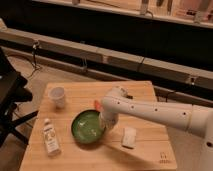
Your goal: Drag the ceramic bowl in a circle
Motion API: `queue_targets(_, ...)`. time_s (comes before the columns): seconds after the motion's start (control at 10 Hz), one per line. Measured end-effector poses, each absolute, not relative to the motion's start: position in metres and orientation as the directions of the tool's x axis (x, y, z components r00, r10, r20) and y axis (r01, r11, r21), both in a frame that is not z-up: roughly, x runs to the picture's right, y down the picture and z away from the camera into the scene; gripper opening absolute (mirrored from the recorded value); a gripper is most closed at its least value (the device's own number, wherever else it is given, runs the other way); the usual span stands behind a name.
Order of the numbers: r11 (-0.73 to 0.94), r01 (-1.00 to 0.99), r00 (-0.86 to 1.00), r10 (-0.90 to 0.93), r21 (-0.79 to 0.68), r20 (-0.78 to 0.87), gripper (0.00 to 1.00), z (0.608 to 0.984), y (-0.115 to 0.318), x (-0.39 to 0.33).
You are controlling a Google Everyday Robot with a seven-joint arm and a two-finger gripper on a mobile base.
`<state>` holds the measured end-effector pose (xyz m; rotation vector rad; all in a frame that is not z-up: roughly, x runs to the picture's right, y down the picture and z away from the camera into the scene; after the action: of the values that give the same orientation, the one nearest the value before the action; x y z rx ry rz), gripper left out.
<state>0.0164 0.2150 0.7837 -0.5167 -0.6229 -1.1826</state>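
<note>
The ceramic bowl (pixel 87 127) is a wide, shallow, glossy green bowl sitting near the front middle of the wooden table (pixel 75 92). My white arm reaches in from the right and bends down at the bowl's right rim. The gripper (pixel 104 121) is at that right rim, mostly hidden behind the arm's wrist, so its contact with the bowl does not show.
A small white cup (pixel 57 96) stands at the table's back left. A small bottle (pixel 50 138) with a white cap lies at the front left. A white flat object (pixel 129 137) lies right of the bowl. A dark chair (pixel 7 95) stands left of the table.
</note>
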Motion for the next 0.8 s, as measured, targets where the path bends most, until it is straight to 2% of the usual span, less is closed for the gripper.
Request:
queue_targets(0.3, 0.322, 0.944, 0.275, -0.659, -0.068, 0.700, 0.08, 0.772, 0.226, 0.042)
queue_targets(0.8, 0.306, 0.939, 0.320, -0.599, -0.160, 0.734, 0.08, 0.754, 0.288, 0.062)
